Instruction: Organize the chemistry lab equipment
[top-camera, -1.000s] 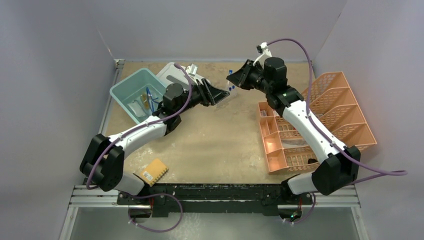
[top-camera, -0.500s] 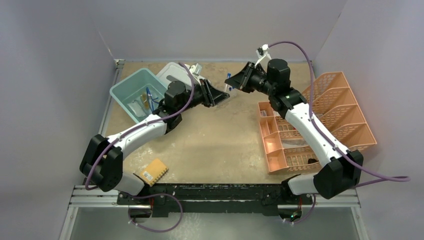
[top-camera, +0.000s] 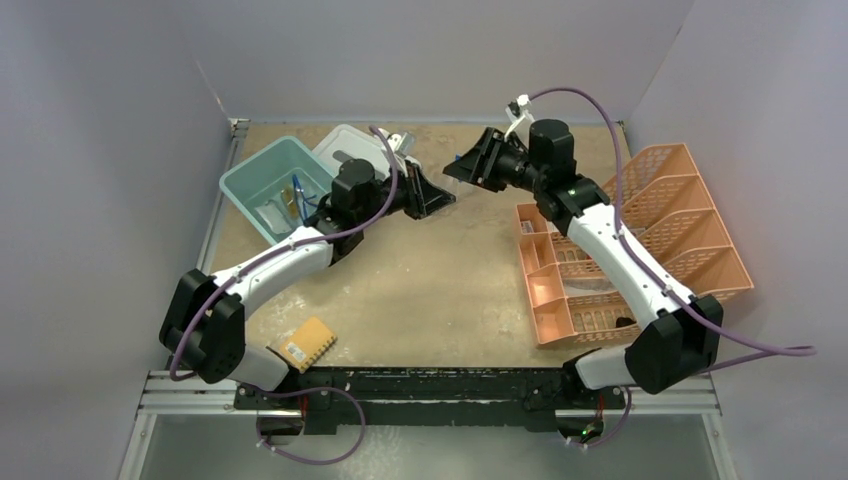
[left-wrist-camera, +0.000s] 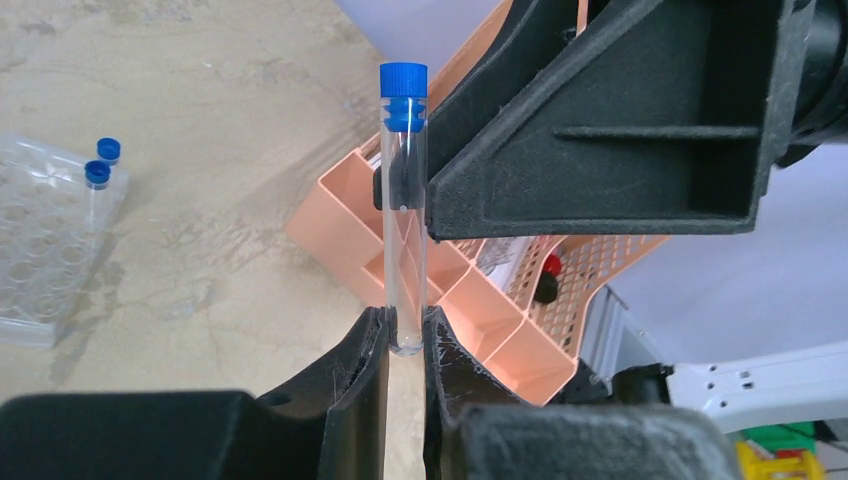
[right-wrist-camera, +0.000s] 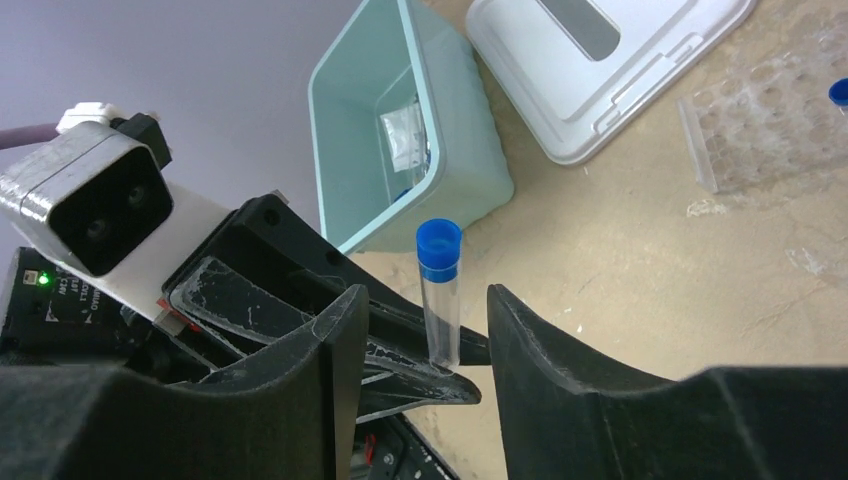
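My left gripper (left-wrist-camera: 404, 335) is shut on the bottom of a clear blue-capped test tube (left-wrist-camera: 404, 200) and holds it upright above the table. The same tube (right-wrist-camera: 439, 290) stands between the open fingers of my right gripper (right-wrist-camera: 428, 330), which do not touch it. From above, the two grippers (top-camera: 437, 193) (top-camera: 463, 167) meet tip to tip at the back middle of the table. The clear tube rack (left-wrist-camera: 45, 245) lies on the table with two blue-capped tubes (left-wrist-camera: 98, 175) in it; it also shows in the right wrist view (right-wrist-camera: 770, 125).
A teal bin (top-camera: 262, 180) with a white packet (right-wrist-camera: 405, 135) and small items stands back left, a white lid (right-wrist-camera: 600, 60) beside it. The peach organiser (top-camera: 560, 290) and peach rack (top-camera: 690, 220) sit on the right. The yellow notebook (top-camera: 304, 343) lies front left.
Both grippers have moved only a little. The right gripper has opened, and its fingers stand around the tube held by the left gripper.
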